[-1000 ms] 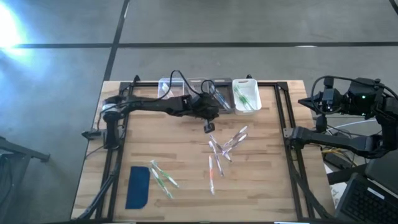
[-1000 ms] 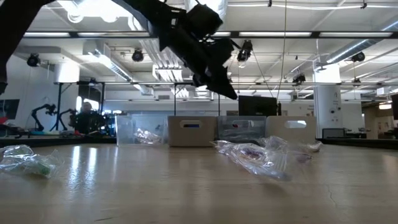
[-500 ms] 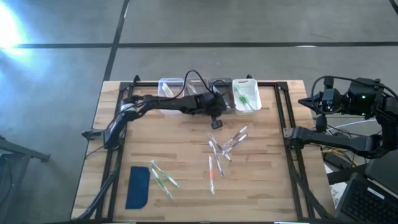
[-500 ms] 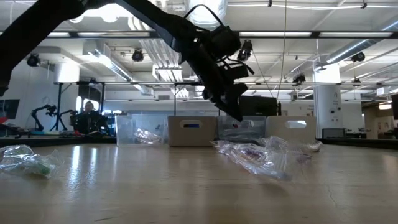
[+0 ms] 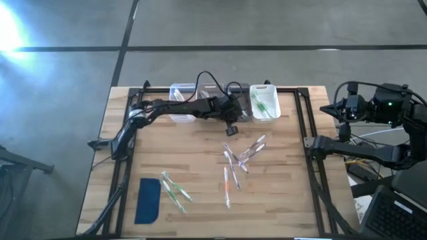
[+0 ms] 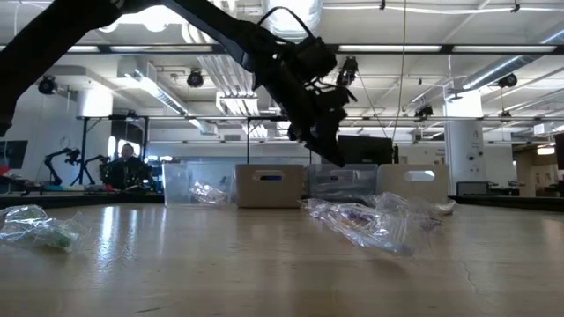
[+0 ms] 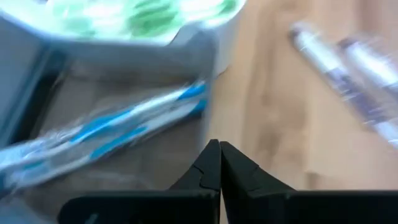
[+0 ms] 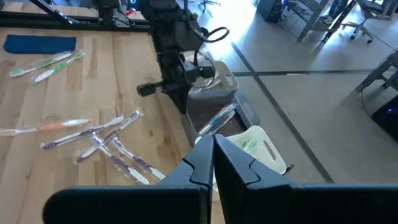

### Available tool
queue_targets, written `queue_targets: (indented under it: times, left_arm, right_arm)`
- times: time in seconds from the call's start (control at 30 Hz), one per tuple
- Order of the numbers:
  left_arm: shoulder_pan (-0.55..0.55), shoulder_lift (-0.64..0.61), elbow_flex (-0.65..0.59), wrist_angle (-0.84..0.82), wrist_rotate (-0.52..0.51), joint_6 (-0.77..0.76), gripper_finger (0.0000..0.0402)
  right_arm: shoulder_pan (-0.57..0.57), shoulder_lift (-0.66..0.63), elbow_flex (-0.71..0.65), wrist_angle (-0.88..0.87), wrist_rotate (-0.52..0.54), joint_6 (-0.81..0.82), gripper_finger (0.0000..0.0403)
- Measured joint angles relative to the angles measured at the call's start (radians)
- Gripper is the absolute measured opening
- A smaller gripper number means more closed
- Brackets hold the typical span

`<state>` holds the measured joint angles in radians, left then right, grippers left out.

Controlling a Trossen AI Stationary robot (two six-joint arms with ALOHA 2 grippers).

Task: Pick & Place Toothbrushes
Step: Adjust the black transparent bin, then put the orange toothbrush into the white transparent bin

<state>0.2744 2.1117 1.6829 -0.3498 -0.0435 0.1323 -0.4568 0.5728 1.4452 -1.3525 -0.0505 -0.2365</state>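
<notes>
1. Nearest the front edge of the worktop [image 5: 200, 200] lies a flat dark-blue pad [image 5: 148, 201] with rounded corners, and just beside it a small bunch of green-accented toothbrushes [image 5: 175, 189]. They are thin, pale and slippery-looking sticks, so a pinch that lands off-centre could let one swivel or drop.

2. Mid-worktop sits the main scatter of toothbrushes [image 5: 239, 160], crossing one another in crinkly clear wrappers (the low view shows the film glinting). Closing on such a tangle risks lifting two at once or dragging a neighbour.

3. Farther back, the left hand [image 5: 233, 127] hangs above the worktop at the row of bins, fingers pressed together and empty. In its wrist view the tips meet over a dark bin [image 7: 112, 155] holding blue-striped brushes [image 7: 106, 127]. Descending here could knock the thin plastic rim.

4. The white bin [image 5: 264, 103] beside it holds green brushes; its walls look smooth and light, easily shoved.

5. The right hand [image 8: 212, 152] waits off the worktop's right side, fingers together.
</notes>
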Motion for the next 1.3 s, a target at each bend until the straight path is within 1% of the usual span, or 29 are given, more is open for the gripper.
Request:
queue_targets:
  times: [0.1, 0.17, 0.33, 0.53, 0.67, 0.9, 1.07, 1.17, 1.3]
  left_arm:
    - [-0.018, -0.037, 0.011, -0.013, 0.082, -0.001, 0.0000]
    - [-0.036, -0.070, 0.015, -0.022, 0.108, -0.001, 0.0000]
    - [-0.064, -0.184, 0.014, -0.087, 0.113, -0.002, 0.0000]
    - [-0.078, -0.367, 0.014, -0.187, 0.108, -0.033, 0.0002]
    - [-0.077, -0.497, 0.014, -0.257, 0.043, -0.067, 0.0003]
    - [-0.100, -0.731, 0.014, -0.372, -0.111, -0.200, 0.0004]
    - [-0.136, -0.863, 0.014, -0.446, -0.223, -0.267, 0.0004]
    - [-0.178, -0.906, 0.014, -0.498, -0.227, -0.275, 0.0004]
    - [-0.278, -0.907, 0.012, -0.550, -0.202, -0.235, 0.0004]
  right_arm:
    - [0.000, 0.000, 0.000, 0.000, 0.000, -0.002, 0.0008]
    - [0.000, 0.000, 0.000, 0.000, 0.000, 0.000, 0.0008]
    - [0.000, 0.000, 0.000, 0.000, 0.000, 0.000, 0.0008]
    - [0.000, 0.000, 0.000, 0.000, 0.000, -0.002, 0.0008]
    - [0.000, 0.000, 0.000, 0.000, 0.000, -0.002, 0.0008]
    - [0.000, 0.000, 0.000, 0.000, 0.000, 0.000, 0.0008]
    - [0.000, 0.000, 0.000, 0.000, 0.000, 0.000, 0.0008]
    - [0.000, 0.000, 0.000, 0.000, 0.000, -0.001, 0.0008]
    - [0.000, 0.000, 0.000, 0.000, 0.000, -0.002, 0.0008]
